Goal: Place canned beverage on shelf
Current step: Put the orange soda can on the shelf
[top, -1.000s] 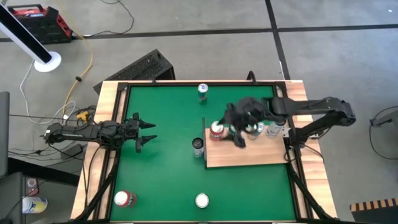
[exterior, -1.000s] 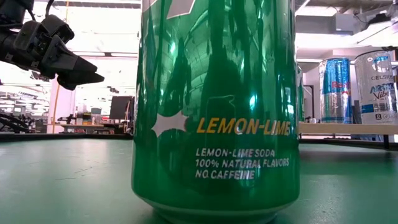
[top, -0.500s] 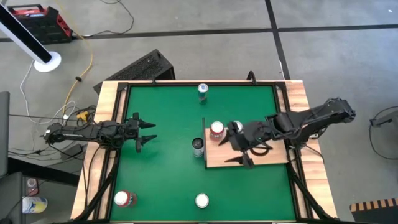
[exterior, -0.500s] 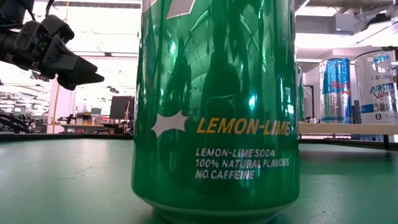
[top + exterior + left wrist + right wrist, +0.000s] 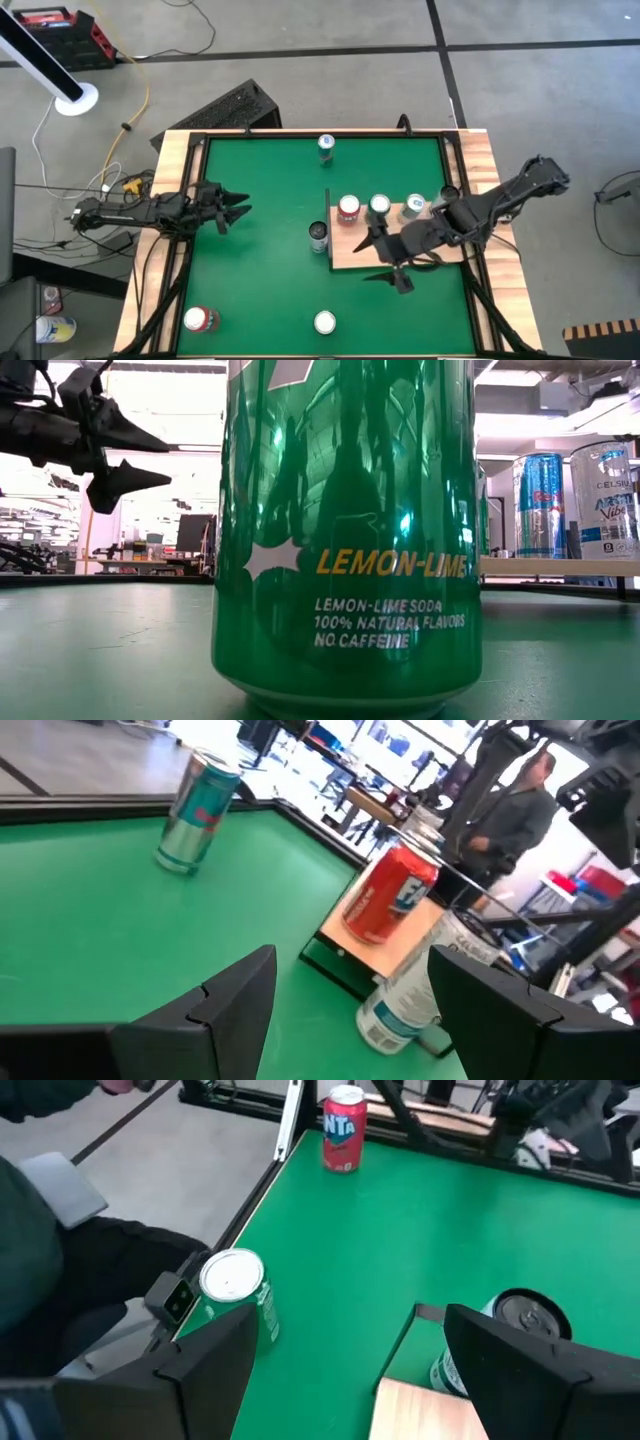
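While the right gripper (image 5: pixel 385 262) is pulling back over the near edge of the shelf (image 5: pixel 440 254), its fingers are standing wide apart and holding nothing; three cans are sitting upright in a row along the shelf's far side, a red one (image 5: pixel 348 209), a white-topped one (image 5: pixel 379 206) and a pale one (image 5: pixel 415 208), all clear of the arm; judging from this, the latest can is already delivered and the arm is turning toward the cans left on the green tabletop (image 5: pixel 260 280); a dark can (image 5: pixel 318 235) is standing just beside the shelf's dark upright edge, a blue-and-silver can (image 5: pixel 326 146) is waiting at the far side, and a red can (image 5: pixel 199 319) and a green lemon-lime can (image 5: pixel 324 322) are waiting along the near side, well apart from the shelf. Compared with a second ago, the right arm was then crouching over the shelf's cans and hiding two of them, whereas it is now swinging off toward the near side; the left gripper (image 5: pixel 228 210), hovering over the table's left edge with its fingers parted and empty, is sitting rotated differently from then, yet hardly displaced.
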You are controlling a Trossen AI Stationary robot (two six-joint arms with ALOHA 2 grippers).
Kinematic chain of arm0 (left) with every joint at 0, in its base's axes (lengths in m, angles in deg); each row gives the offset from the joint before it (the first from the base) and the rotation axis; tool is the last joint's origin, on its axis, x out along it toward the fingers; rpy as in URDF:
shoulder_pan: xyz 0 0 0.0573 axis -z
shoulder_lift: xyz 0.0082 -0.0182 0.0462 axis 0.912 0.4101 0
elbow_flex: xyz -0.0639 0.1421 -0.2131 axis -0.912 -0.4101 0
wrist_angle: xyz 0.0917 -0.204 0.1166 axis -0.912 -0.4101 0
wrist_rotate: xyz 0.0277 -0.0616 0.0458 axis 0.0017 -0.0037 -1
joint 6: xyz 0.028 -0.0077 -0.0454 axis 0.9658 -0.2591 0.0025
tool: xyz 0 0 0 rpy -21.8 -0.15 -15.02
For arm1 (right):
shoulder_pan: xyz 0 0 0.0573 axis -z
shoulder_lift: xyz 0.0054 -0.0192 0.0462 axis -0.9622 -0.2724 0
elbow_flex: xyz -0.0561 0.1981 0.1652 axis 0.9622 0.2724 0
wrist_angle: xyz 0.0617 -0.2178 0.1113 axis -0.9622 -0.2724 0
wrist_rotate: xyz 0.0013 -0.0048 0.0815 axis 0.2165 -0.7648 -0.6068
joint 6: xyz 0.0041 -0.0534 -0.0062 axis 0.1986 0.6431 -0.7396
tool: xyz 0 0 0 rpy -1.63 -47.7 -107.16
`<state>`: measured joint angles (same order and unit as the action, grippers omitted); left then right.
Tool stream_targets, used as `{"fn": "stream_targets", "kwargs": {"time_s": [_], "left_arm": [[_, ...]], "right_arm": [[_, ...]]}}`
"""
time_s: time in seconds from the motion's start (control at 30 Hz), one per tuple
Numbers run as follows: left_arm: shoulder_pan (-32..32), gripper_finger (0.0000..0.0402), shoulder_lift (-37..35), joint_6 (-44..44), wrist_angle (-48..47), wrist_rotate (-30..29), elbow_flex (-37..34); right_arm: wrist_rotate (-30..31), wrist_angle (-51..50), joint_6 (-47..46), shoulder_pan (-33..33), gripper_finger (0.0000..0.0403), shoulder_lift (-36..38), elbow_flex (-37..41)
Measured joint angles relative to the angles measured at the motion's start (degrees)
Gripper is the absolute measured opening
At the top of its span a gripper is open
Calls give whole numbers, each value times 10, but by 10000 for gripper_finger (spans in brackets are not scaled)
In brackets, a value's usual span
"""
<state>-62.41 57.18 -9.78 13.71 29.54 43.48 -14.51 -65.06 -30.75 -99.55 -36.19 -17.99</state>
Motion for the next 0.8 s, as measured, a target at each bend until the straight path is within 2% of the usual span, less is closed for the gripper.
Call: {"fn": "stream_targets", "kwargs": {"time_s": [0.23,0.33,0.4,0.5,0.6,0.67,0.73,0.8], "left_arm": [[0,245,0,-18,28,37,2],[-2,245,7,14,2,117,44],[-1,244,35,17,-51,142,94],[8,241,109,36,-119,162,171],[29,237,205,58,-152,234,261],[57,236,273,61,-194,280,324],[103,236,344,63,-254,290,382],[163,236,406,65,-307,271,439]], "right_arm": [[9,32,-2,-4,345,-14,1],[10,62,-6,-4,345,-26,-1],[15,63,-6,-4,345,-32,1],[22,89,-11,-3,345,-47,-1],[25,83,-12,-2,345,-55,2],[28,114,-15,2,345,-69,-1],[28,104,-15,4,345,-70,1],[28,107,-16,4,345,-71,1]]}}
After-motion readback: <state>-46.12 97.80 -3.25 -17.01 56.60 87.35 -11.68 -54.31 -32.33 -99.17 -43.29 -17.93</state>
